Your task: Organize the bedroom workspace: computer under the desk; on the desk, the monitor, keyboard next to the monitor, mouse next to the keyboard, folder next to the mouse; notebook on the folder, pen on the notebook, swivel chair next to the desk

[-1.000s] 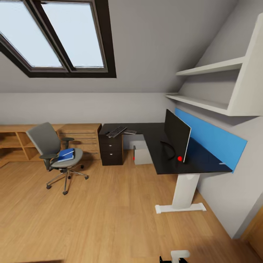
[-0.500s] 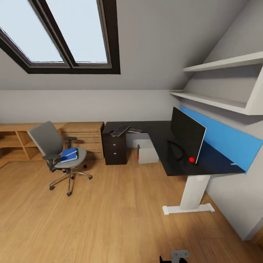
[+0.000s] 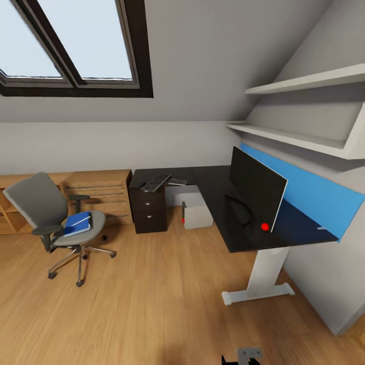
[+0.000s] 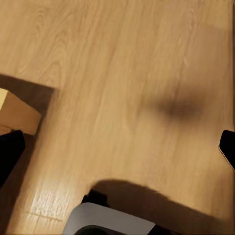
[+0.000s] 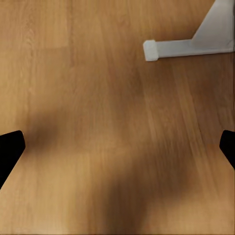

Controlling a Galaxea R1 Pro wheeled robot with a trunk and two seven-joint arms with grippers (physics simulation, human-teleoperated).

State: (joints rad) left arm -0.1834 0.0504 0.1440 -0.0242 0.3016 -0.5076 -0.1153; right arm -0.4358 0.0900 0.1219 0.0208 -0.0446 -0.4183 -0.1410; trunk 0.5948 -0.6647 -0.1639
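Approaching the workspace, both tools spread wide and empty.
Driving in carelessly could bump the swivel chair (image 3: 56, 223), sliding the folder (image 3: 77, 223) off its seat.

black desk (image 3: 213, 185) with blue back panel (image 3: 304, 195), grey swivel chair (image 3: 38, 205), bright blue folder (image 3: 77, 224)

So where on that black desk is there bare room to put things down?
The desk is bare between the keyboard and the monitor, and along the front edge before the screen. The far-left corner is crowded: keyboard and a flat item together.
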